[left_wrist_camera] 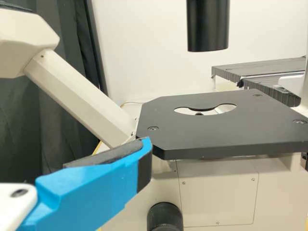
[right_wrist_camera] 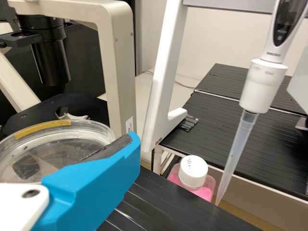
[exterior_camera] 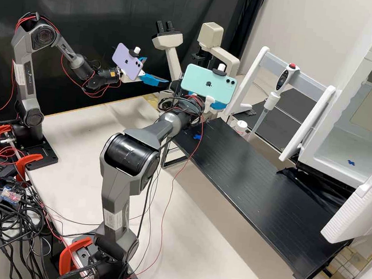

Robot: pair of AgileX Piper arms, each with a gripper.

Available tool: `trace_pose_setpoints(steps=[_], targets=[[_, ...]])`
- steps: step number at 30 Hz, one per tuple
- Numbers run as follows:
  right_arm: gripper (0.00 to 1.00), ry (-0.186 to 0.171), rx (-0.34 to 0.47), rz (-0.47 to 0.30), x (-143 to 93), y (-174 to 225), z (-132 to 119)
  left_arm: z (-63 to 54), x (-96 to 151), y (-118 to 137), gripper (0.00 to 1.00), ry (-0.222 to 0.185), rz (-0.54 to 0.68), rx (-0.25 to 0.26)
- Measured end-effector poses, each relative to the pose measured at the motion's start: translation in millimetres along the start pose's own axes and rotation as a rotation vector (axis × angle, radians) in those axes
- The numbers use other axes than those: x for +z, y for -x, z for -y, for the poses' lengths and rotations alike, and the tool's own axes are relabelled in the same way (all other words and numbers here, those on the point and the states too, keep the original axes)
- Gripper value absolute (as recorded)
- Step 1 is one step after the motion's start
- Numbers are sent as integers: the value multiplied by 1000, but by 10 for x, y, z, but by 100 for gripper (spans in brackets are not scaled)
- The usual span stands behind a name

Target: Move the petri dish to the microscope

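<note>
Right wrist view: the petri dish (right_wrist_camera: pixel 43 151) lies at the right gripper (right_wrist_camera: pixel 62 144), its clear rim against the dark pad of one blue finger. The other side of the grip is hard to make out from here, but the dish looks pinched between the two fingers and held up over the black shelf (exterior_camera: pixel 257 179). Beyond it stands the microscope (right_wrist_camera: pixel 120 72); the pipette (right_wrist_camera: pixel 264 86) and the bottle (right_wrist_camera: pixel 192 171) of pink liquid stand on the other side.

In the high view the left gripper (exterior_camera: pixel 156 71) is beside the microscope, its fingers spread wide with nothing between them.

Judging by this, the pick-up is done and the carry is the step in hand; setting down is still to do. The next move calls for bringing the dish level over the black stage (left_wrist_camera: pixel 250 127), in below the dark barrel (left_wrist_camera: pixel 208 26), and centring it on the round opening (left_wrist_camera: pixel 207 109) before lowering and letting go. The likely trouble is a rim knocking the barrel or the upright, or a tilt sliding the lid.
</note>
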Motion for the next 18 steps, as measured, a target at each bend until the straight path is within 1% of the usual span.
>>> trace_pose_setpoints(steps=[8,11,15,18], targets=[[0,0,4,1,-10,-67,-20,0,0,0,100,0,0,0],[0,2,8,15,-10,-119,-12,0,0,0,100,0,0,0],[0,6,2,30,-51,-177,61,0,0,0,100,0,0,0],[0,6,-11,23,-105,-197,130,0,0,0,100,0,0,0]])
